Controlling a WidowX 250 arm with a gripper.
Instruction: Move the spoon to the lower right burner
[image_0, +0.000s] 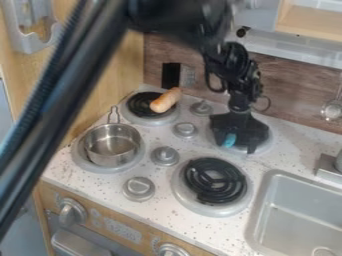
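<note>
The gripper (240, 140) hangs over the upper right burner (266, 145) and covers most of it. A small teal piece (230, 140), which looks like part of the spoon, shows at the gripper's lower left side; the rest of it is hidden. Whether the gripper holds it I cannot tell. Nearer the front, the lower right burner (212, 209) has a black coil and a pale round rim, with nothing lying on it.
A metal pot (111, 145) stands on the lower left burner. An orange-brown, sausage-like object (165, 100) lies across the upper left burner (145, 120). Grey knobs (164, 156) rise between the burners. The sink (257, 220) is at the lower right, and a wooden backsplash (294, 80) stands behind.
</note>
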